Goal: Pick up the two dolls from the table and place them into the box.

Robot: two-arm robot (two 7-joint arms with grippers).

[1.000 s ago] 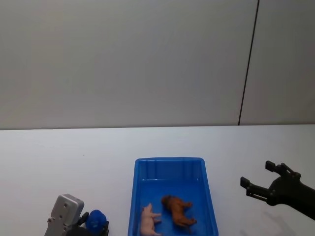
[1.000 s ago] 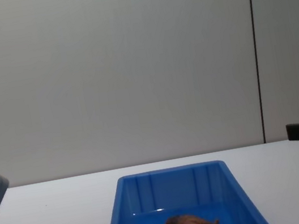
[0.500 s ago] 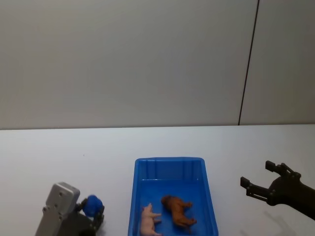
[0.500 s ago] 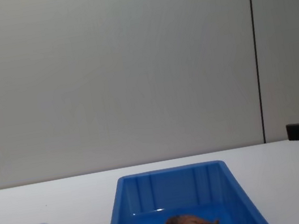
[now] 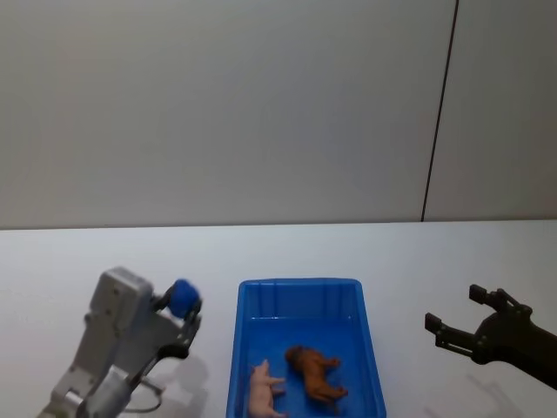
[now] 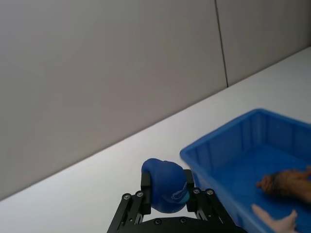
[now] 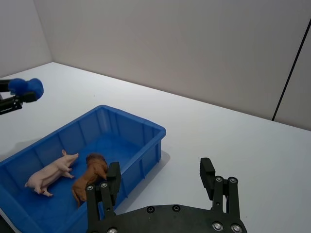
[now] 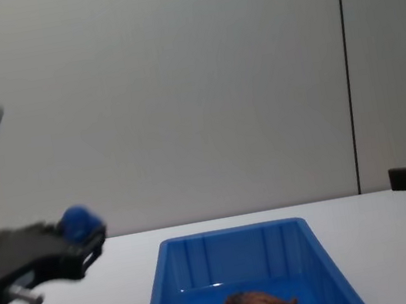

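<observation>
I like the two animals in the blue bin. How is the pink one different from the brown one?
The pink doll is pale and smooth; the brown doll is darker, with a shaggy mane. The pink doll lies nearer the box's left wall, the brown doll nearer its middle. Both are small, four-legged, and already in the box.

You've got the large blue plastic rectangular bin (image 5: 305, 300) at bottom centre; inside, small pale pink toy animal (image 5: 261, 391) left of brown lion-like toy animal (image 5: 314, 374). Left gripper (image 5: 179, 312) w/ round blue object (image 5: 183, 297) lower left, right gripper (image 5: 461, 319) lower right.
</observation>
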